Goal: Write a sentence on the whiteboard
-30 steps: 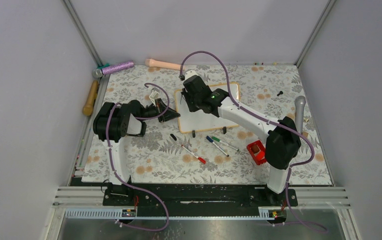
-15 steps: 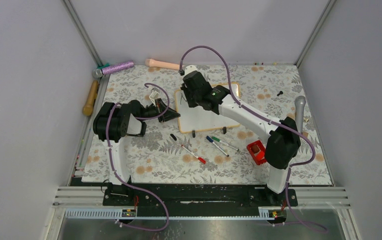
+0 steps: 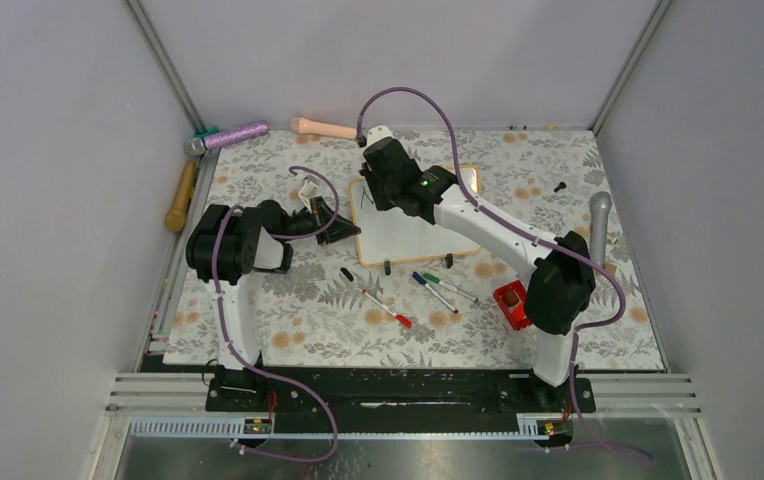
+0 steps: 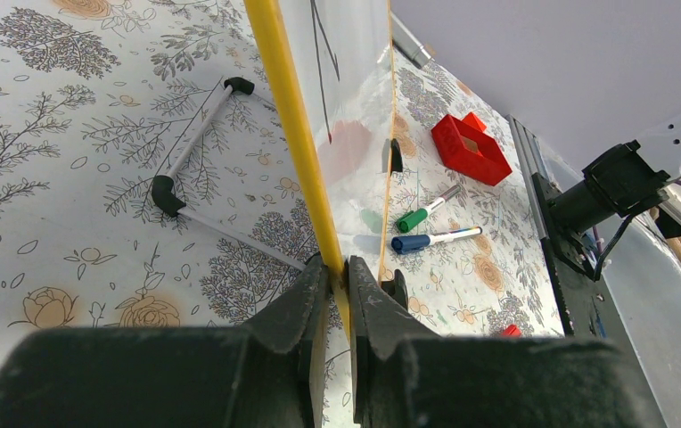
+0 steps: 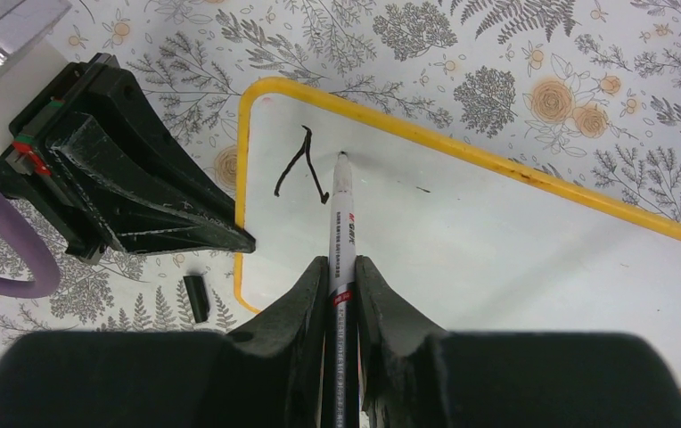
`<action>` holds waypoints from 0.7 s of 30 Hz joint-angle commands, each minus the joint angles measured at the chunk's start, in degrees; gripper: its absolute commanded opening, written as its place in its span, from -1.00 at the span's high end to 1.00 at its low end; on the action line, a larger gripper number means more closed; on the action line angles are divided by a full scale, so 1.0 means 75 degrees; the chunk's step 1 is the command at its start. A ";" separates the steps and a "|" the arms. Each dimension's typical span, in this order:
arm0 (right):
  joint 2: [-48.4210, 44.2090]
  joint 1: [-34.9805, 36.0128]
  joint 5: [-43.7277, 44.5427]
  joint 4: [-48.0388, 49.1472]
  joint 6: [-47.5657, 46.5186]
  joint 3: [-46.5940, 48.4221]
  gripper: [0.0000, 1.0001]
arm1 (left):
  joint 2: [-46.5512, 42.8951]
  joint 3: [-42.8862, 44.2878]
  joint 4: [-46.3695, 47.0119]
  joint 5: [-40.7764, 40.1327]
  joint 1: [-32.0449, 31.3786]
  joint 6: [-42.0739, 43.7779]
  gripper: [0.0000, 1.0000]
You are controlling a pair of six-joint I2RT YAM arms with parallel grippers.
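Observation:
The whiteboard with its light frame lies tilted on the flowered table. My left gripper is shut on its near-left frame edge, and it shows in the right wrist view. My right gripper is shut on a black marker over the board's upper left. The marker tip touches the white surface. Of the sentence only a few black strokes of a first letter show, just left of the tip. They also show in the left wrist view.
Loose pens lie near the board's front edge: red, blue, green, and a black cap. A red open box sits front right. A silver cylinder, a wooden handle and a purple tool line the table's edges.
My right gripper has moved with the marker toward the board's far edge, uncovering black strokes at its upper left. The left arm and the board have not moved.

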 commanded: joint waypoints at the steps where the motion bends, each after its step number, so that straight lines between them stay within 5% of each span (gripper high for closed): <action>1: 0.0038 -0.0083 0.0235 -0.0053 -0.0122 0.0351 1.00 | -0.0033 -0.0099 0.0017 0.0570 -0.0138 0.0626 1.00; 21: -0.0305 -0.0101 -0.0289 -0.0041 0.0119 -0.0471 1.00 | -0.0030 -0.0099 0.0025 0.0570 -0.0138 0.0641 1.00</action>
